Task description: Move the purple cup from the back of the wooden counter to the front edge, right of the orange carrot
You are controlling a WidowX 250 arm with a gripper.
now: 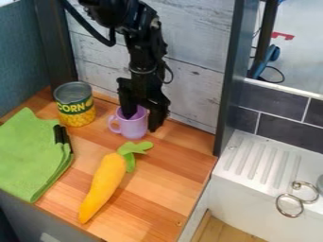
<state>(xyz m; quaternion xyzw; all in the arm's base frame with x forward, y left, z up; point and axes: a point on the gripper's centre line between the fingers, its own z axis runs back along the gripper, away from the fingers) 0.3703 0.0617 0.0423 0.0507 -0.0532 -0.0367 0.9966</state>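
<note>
- Your pincer (143, 120) hangs over the back of the counter, its two fingers parted with a clear gap; one dips into the mouth of the lilac mug (132, 128), the other stands outside, on the side away from the handle. You can't tell from here whether either presses on the wall between them.
- That mug, smooth and rounded, stands upright directly under your pincer, its looped handle towards the can.
- Left of your pincer, you have an upright metal can (75, 105) with a ridged lid, bold yellow lettering on a dark green band, and yellow kernels pictured below.
- Farther left and nearer you lies a folded green cloth (31, 158), soft and matte, with short black strips at its right edge.
- In front of your pincer lies a tapered yellow-orange toy vegetable (103, 185) with lobed green leaves towards the mug.
- Beneath is a wooden counter (165, 168) of striped planks; behind your pincer, a whitewashed board wall (195, 61).
- Well to the right sits a white ribbed sink unit (252, 189).
</note>
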